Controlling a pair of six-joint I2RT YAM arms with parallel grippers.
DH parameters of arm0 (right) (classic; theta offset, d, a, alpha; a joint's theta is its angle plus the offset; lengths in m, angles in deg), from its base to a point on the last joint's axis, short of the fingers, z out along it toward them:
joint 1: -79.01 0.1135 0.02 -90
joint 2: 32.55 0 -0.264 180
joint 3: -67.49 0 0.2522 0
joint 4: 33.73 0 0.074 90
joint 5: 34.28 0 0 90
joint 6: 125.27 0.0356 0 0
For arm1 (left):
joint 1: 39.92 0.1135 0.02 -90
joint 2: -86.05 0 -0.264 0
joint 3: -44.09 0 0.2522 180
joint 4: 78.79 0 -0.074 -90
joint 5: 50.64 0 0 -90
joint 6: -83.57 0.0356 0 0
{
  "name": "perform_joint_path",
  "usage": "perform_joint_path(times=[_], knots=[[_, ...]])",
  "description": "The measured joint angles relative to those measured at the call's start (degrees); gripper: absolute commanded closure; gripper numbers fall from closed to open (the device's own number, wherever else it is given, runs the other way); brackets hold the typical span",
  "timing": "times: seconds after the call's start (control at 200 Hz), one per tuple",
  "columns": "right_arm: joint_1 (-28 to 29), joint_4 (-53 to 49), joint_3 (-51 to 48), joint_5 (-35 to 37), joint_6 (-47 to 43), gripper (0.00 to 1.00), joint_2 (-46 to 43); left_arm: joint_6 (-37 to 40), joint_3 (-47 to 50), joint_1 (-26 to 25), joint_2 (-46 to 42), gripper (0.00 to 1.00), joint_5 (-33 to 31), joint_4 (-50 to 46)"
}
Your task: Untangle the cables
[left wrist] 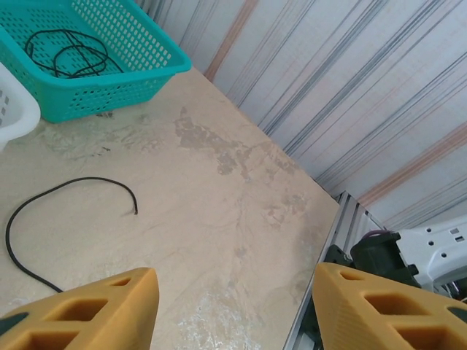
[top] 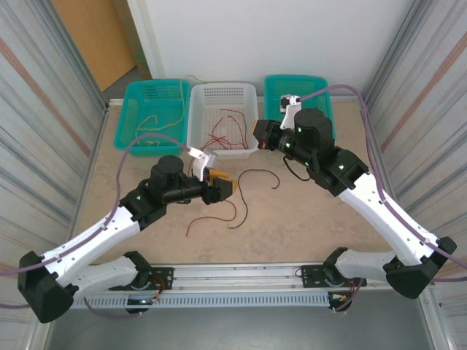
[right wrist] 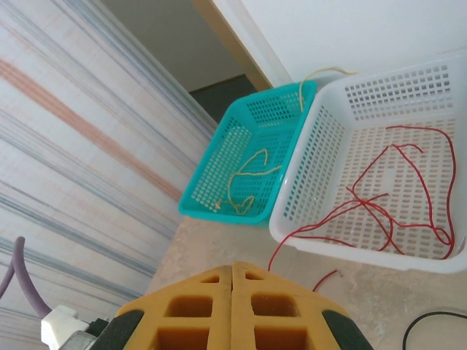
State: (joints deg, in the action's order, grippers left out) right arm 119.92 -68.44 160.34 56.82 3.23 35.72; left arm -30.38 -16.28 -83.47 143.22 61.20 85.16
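**A:** Where do the cables lie?

**B:** A thin black wire point(top: 257, 172) arches on the beige tabletop point(top: 314, 219), open toward the arm bases. Beside it, a thin red wire point(top: 211, 218) runs roughly left to right. Red strands point(top: 226, 127) curl in the white perforated basket point(top: 195, 117), and a yellow-tan strand point(top: 153, 120) in the left teal basket point(top: 125, 117).

**A:** The grippers?

**B:** The left gripper point(left wrist: 233, 306) is partly open and empty. The right gripper point(right wrist: 232, 292) has its fingers pressed together, seemingly on nothing.
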Motion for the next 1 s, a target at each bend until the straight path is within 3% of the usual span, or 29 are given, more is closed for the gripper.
perform_joint_path(times=[0.095,0.175,0.336,0.501,0.797,1.002], knots=[[0.3,-1.2,-0.9,0.9,0.4,0.58,0.1,-0.3,0.0,0.3,-0.1,0.42,-2.1,-0.9],[0.3,-2.4,-3.9,1.8,1.4,0.42,0.4,-0.9,0.0,1.5,-0.4,0.43,-4.5,-2.9],[3.0,-8.8,-9.5,5.4,3.6,0.45,7.2,-2.5,0.6,5.6,-2.2,0.44,-8.2,-8.1],[6.9,-13.3,-14.9,6.6,5.8,0.53,16.1,-3.5,3.0,6.1,-5.2,0.44,-10.0,-12.3],[12.1,-14.5,-15.1,6.4,7.0,0.62,30.1,-5.5,5.5,6.1,-6.8,0.48,-12.0,-15.8],[12.2,-14.0,-14.9,6.5,7.4,0.67,35.5,-6.1,6.1,6.1,-6.8,0.49,-13.0,-17.5]])
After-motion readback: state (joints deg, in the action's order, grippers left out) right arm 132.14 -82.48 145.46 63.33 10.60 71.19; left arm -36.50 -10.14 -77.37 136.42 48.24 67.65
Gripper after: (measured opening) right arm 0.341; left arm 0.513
